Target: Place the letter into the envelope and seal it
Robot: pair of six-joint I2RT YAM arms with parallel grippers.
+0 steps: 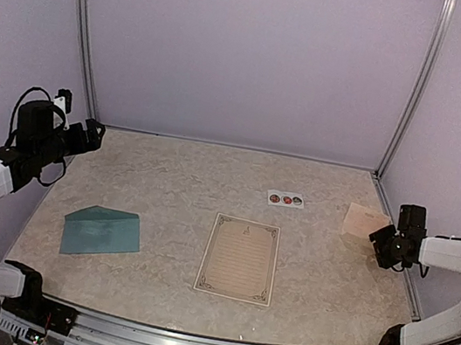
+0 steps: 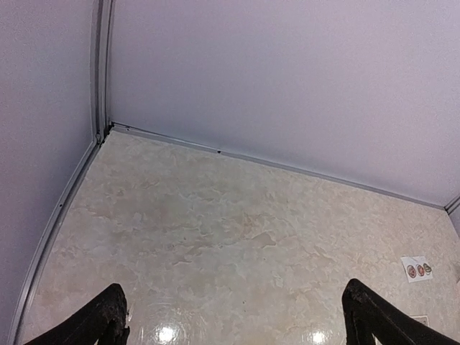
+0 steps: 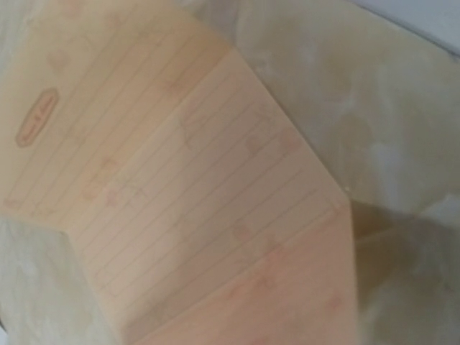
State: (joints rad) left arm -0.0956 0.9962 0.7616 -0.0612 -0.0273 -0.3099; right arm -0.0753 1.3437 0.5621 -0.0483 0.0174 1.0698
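Note:
A cream sheet with a dark ornate border lies flat at the table's middle front. The teal envelope point(image 1: 102, 232) lies flat to its left, flap open. My left gripper point(image 1: 93, 133) is raised over the far left corner, away from both. In the left wrist view it point(image 2: 237, 327) is open and empty, with its fingertips point(image 2: 108, 316) wide apart above bare table. My right gripper point(image 1: 383, 242) hovers at the right edge, close to the letter. Its fingers do not show in the right wrist view.
A white strip of round stickers point(image 1: 285, 199) lies behind the bordered sheet and also shows in the left wrist view point(image 2: 417, 269). The letter, a small tan lined sheet point(image 1: 364, 220), lies beside my right gripper and fills the right wrist view point(image 3: 187, 194). Walls enclose the table.

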